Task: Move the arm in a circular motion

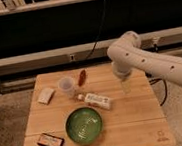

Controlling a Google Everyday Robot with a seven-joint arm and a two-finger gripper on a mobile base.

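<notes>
In the camera view, the arm [148, 62] comes in from the right edge and reaches over the back right part of the wooden table [137, 127]. Its thick white upper segment slopes up and leftward to a rounded joint near the table's rear edge, then turns straight down. The gripper [126, 88] hangs below that joint, pointing at the tabletop, just right of a white bottle lying on its side and apart from it. Whether it is open or closed I cannot tell; it seems to hold nothing.

Also on the table are a green bowl [84, 125], a clear cup [66, 86], a reddish packet [82, 77], a pale packet [46, 95] and a dark packet [49, 141], all well to the left of the arm.

The task needs no grasp, so the step in hand is probably the sweep itself, at some point along the circle. The next move likely calls for carrying the wrist along a smooth curve above the table, at a height that clears the bottle and cup.
</notes>
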